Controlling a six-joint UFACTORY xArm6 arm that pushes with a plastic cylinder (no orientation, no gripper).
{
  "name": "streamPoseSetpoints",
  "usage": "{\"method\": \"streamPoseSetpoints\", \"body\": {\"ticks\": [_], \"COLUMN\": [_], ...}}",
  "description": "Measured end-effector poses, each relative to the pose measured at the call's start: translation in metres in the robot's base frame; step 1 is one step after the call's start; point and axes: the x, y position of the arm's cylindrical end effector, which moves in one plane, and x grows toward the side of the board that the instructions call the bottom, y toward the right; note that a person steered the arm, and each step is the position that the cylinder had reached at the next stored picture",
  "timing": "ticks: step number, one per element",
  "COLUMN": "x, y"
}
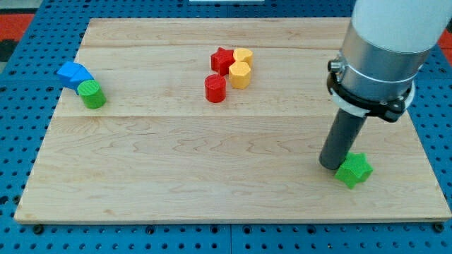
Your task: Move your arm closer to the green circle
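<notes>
green circle (91, 94) far at view's left; my tip (332, 166) apparently touching green star (354, 170), contact obscured

green circle (91, 94), blue block (74, 74), red star (223, 61), red cylinder (215, 89), two yellow blocks (241, 68), green star (353, 170) beside my dark tip (332, 165), pale wood board (212, 176).

The light wooden tabletop (212, 176) carries several small blocks, and my tip (332, 166) rests on it near the view's lower right, touching the left side of the green star (354, 170). At the view's far left the green circle (91, 94) sits against a blue block (73, 74). Near the top centre a red star (222, 60), two yellow blocks (244, 56) (239, 74) and a red cylinder (215, 89) cluster close together.
</notes>
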Motion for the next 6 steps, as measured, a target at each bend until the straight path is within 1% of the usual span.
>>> {"method": "streamPoseSetpoints", "body": {"ticks": [1,2,3,4,5,6], "x": [-0.015,-0.029,-0.027,-0.095,-0.152,-0.192], "y": [-0.028,-0.158,-0.317,-0.395,-0.427,-0.363]}}
